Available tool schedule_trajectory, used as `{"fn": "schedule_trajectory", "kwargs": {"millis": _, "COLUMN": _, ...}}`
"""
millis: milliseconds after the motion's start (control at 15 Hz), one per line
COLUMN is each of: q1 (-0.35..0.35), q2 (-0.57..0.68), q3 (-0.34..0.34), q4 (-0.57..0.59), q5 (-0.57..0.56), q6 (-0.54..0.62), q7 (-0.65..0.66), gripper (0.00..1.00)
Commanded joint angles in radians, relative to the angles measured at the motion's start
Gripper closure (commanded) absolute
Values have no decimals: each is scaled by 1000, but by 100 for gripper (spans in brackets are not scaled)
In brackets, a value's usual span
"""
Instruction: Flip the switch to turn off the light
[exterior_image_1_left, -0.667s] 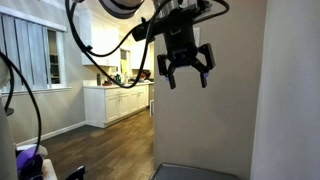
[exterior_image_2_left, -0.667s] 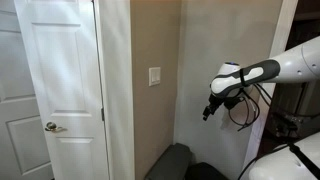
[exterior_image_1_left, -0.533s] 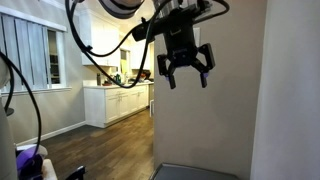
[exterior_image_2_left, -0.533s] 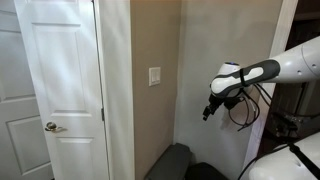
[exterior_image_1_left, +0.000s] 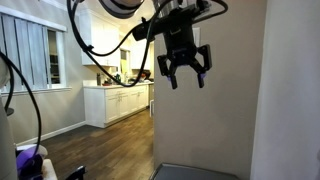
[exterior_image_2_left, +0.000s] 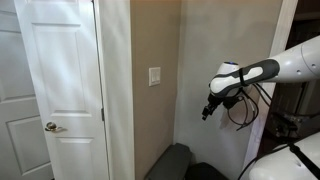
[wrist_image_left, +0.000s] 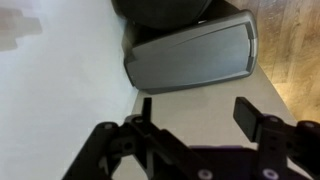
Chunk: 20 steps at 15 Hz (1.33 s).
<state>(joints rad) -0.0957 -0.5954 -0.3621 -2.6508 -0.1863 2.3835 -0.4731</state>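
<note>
Up high in an exterior view, the gripper (exterior_image_1_left: 186, 81) is hanging in the air in front of a plain beige wall (exterior_image_1_left: 225, 110). Its black fingers (exterior_image_1_left: 170, 78) are spread apart, with nothing between them. Black cables (exterior_image_1_left: 100, 55) are looping away to its left. Farther left, white kitchen cabinets (exterior_image_1_left: 118, 103) are standing on a wood floor (exterior_image_1_left: 100, 140). A grey object (exterior_image_1_left: 195, 172) is lying at the bottom edge, below the gripper.

In an exterior view, the switch (exterior_image_2_left: 154, 76) is sitting on the beige wall (exterior_image_2_left: 160, 40), right of a white door (exterior_image_2_left: 55, 70) with a metal handle (exterior_image_2_left: 50, 126). The gripper (exterior_image_2_left: 207, 112) is hovering well apart from the switch, to its right and slightly lower, on a white arm (exterior_image_2_left: 250, 72) reaching in from the right. At this size I cannot tell how its jaws stand.

In the wrist view, the gripper (wrist_image_left: 194, 108) is showing both fingers (wrist_image_left: 243, 112) spread wide, empty. The grey object (wrist_image_left: 190, 55) is lying beyond them, with the wall (wrist_image_left: 50, 90) filling the left side and the wood floor (wrist_image_left: 290, 40) showing at far right.
</note>
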Motion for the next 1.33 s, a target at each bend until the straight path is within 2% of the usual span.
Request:
{"fn": "schedule_trajectory", "kwargs": {"millis": 0, "q1": 51, "q2": 63, "q3": 36, "q4": 42, "q5": 47, "q6": 97, "q7": -14, "gripper": 46}}
{"fn": "schedule_trajectory", "kwargs": {"millis": 333, "q1": 156, "q2": 154, "q3": 47, "q4": 93, "q5": 141, "q6": 308, "q7": -15, "gripper": 78}}
{"fn": "schedule_trajectory", "kwargs": {"millis": 533, "q1": 217, "q2": 190, "q3": 22, "q4": 120, "q5": 237, "q6": 375, "q7": -34, "gripper": 99}}
{"fn": "schedule_trajectory", "kwargs": {"millis": 867, "q1": 298, "q2": 192, "q3": 2, "q4": 179, "q5": 352, "q6": 469, "q7": -45, "gripper": 100}}
{"fn": "schedule_trajectory", "kwargs": {"millis": 1267, "q1": 424, "q2": 218, "q3": -47, "q4": 244, "q5": 371, "q6": 545, "q7": -38, "gripper": 100}}
